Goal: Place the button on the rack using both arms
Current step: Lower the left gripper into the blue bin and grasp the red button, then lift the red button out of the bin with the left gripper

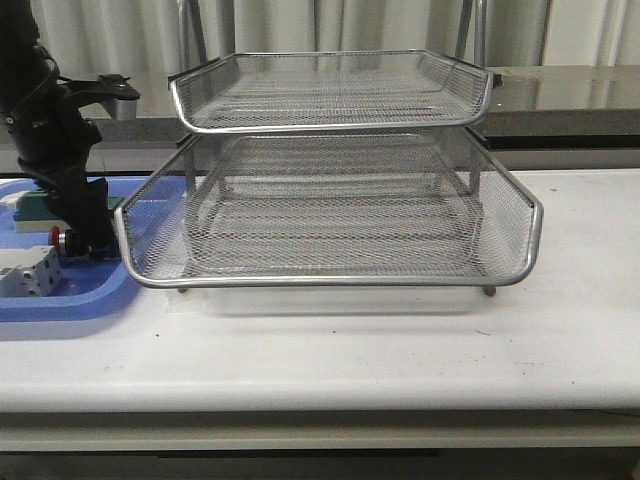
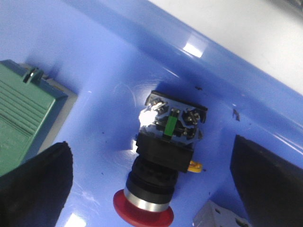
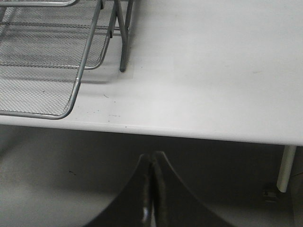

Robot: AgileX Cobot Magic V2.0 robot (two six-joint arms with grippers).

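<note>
Button (image 2: 158, 161): small push-button with a red mushroom head, silver collar, black body, a yellow tab on one side and a rear block with a green strip and metal screws. Lies on its side on the floor of the blue tray (image 2: 109, 61), at the left end of the table (image 1: 400, 350). In the front view its red head (image 1: 56, 237) shows just beside the left arm's lower end.

Left gripper (image 2: 156, 175): lowered into the blue tray, jaws open, one black finger (image 2: 35, 184) on each side of the button with blue floor visible between each finger and the button; neither touches it.

Green block (image 2: 21, 123): ribbed, in the same tray, near the button but apart from it.

White terminal block (image 1: 30, 272): at the near side of the tray, beside the button; a grey-white corner of it shows in the left wrist view.

Rack (image 1: 330, 210): silver wire-mesh tray stack on a metal frame, standing at the middle of the table, right of the blue tray. Two tiers are in view, the lower one pulled out toward the near edge. Nothing lies in either tier.

Right gripper (image 3: 151, 189): not seen in the front view; in its wrist view it hangs off the near edge of the table, right of the rack's corner, jaws closed with the two fingers pressed together and nothing between them.
</note>
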